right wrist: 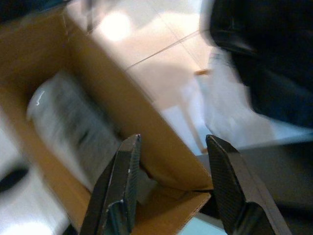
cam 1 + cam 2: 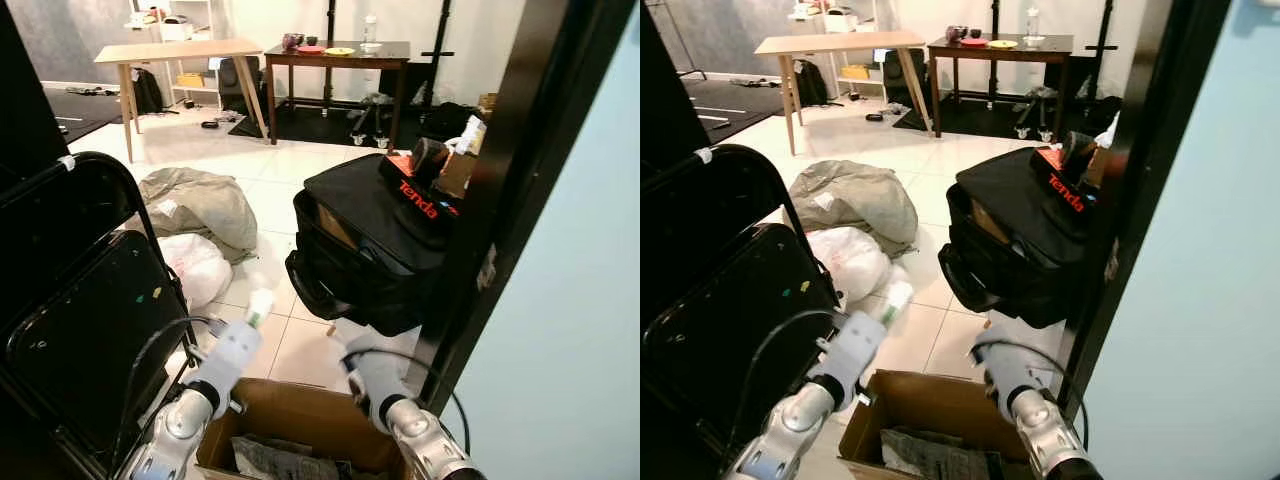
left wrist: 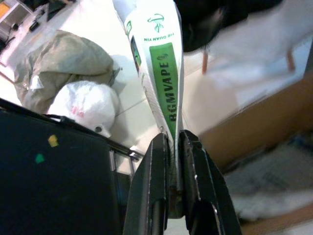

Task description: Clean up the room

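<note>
Green-white packet [image 3: 161, 73] pinched between left fingers [image 3: 151, 196], right fingers [image 1: 122, 191] spread, empty

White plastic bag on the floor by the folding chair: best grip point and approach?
Judging by shape, take the white plastic bag at the bunched top, coming from above on its tile side. The body is rounded and slack, the folding chair blocks one side, and the grey sack sits behind.

The packet [image 3: 161, 73] was white with a green band and dark lettering. The cardboard box [image 2: 300, 410] was brown, holding grey crumpled paper [image 2: 280, 462]. The black bag [image 2: 375, 240] carried red lettering. A sack [image 2: 200, 200] was olive-grey, the plastic bag [image 2: 195, 265] white. The floor tiles [image 2: 270, 170] were pale cream. The end effector fingers [image 1: 122, 191] were black.
</note>
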Motion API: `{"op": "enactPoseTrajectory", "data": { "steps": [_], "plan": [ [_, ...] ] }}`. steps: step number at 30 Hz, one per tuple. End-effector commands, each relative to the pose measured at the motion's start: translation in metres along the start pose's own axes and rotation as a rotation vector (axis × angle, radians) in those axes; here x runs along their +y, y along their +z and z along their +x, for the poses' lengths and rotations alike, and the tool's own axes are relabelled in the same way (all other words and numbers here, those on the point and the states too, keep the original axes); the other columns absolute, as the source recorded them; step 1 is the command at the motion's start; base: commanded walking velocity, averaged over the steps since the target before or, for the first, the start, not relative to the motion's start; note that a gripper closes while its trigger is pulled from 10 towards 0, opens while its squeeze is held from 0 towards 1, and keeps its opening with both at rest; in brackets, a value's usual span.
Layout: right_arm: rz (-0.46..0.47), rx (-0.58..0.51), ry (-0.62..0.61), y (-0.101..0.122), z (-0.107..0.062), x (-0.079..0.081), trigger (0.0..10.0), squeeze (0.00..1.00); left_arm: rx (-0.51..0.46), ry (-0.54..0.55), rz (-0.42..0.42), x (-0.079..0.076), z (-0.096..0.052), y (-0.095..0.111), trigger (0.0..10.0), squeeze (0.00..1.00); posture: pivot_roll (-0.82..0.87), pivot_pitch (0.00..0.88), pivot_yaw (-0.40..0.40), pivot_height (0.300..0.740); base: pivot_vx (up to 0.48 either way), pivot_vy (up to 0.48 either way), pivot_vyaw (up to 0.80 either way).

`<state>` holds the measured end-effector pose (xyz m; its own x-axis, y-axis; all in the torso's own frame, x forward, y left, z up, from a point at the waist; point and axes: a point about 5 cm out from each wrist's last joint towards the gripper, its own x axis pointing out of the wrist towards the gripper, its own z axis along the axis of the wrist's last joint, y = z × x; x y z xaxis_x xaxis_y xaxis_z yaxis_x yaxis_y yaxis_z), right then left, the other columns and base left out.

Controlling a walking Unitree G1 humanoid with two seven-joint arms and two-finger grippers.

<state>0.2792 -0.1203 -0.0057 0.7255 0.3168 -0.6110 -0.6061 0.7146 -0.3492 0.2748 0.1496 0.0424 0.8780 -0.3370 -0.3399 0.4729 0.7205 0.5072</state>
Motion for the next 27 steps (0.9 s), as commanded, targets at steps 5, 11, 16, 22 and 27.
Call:
{"op": "enactPoseTrajectory", "data": {
  "steps": [5, 11, 16, 22, 27],
  "plan": [
    [-0.280, -0.033, 0.198, -0.001, -0.006, 0.011, 10.0, 0.00, 0.007, -0.067, 0.192, 0.003, 0.007, -0.005, 10.0, 0.00, 0.08, 0.033, -0.018, 0.734, 0.000, 0.000, 0.00],
    [-0.313, -0.089, 0.267, 0.003, -0.014, 0.012, 10.0, 0.00, 0.037, -0.026, 0.171, 0.012, 0.019, -0.005, 10.0, 0.00, 0.05, 0.074, -0.010, 0.734, 0.000, 0.000, 0.00],
    [-0.307, -0.123, 0.268, 0.004, -0.020, 0.014, 10.0, 0.00, 0.036, -0.057, 0.155, 0.003, 0.026, -0.002, 10.0, 0.00, 0.02, 0.122, -0.002, 0.734, 0.000, 0.000, 0.00],
    [-0.309, -0.130, 0.226, -0.001, -0.030, 0.019, 10.0, 0.00, 0.028, -0.106, 0.139, -0.019, 0.035, 0.001, 10.0, 0.00, -0.02, 0.210, 0.005, 0.734, 0.000, 0.000, 0.00],
    [-0.299, -0.138, 0.229, 0.000, -0.034, 0.022, 10.0, 0.00, 0.021, -0.101, 0.143, -0.021, 0.038, 0.003, 10.0, 0.00, -0.03, 0.244, 0.004, 0.734, 0.000, 0.000, 0.00]
  ]
}}
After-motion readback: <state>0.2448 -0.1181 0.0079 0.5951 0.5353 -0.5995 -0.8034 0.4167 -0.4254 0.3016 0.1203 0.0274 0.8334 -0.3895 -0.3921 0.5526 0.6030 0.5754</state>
